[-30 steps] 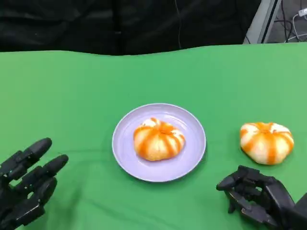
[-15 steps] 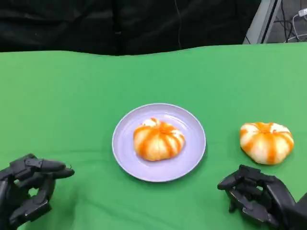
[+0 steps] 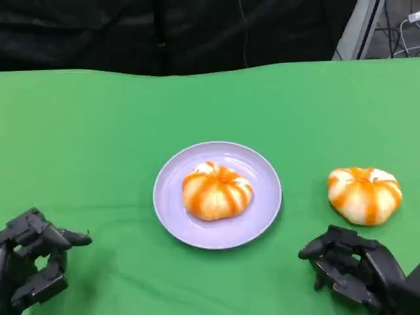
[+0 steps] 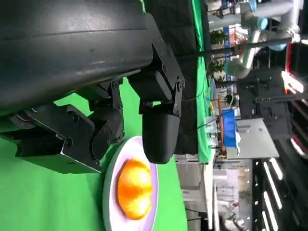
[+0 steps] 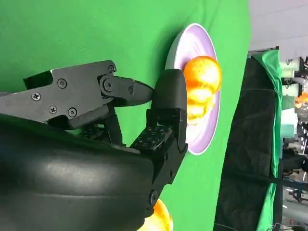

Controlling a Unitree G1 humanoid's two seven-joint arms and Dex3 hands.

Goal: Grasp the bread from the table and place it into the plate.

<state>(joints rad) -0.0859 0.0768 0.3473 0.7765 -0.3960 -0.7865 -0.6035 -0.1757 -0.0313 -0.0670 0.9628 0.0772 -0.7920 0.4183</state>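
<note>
I judge one bread (image 3: 216,191) delivered on the plate (image 3: 172,207), the second bread (image 3: 365,194) waiting right on the tabletop (image 3: 98,131); my right hand (image 3: 351,268), fingers curled empty, must reach it, left hand (image 3: 33,266) likewise empty.

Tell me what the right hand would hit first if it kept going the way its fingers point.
Probably the plate: the right hand points its fingers at it, with bare green table between. Depth is unclear.

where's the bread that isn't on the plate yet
In the head view it lies on the green table, on the robot's right: the loose bread sits apart from the plate, just beyond the right hand.
</note>
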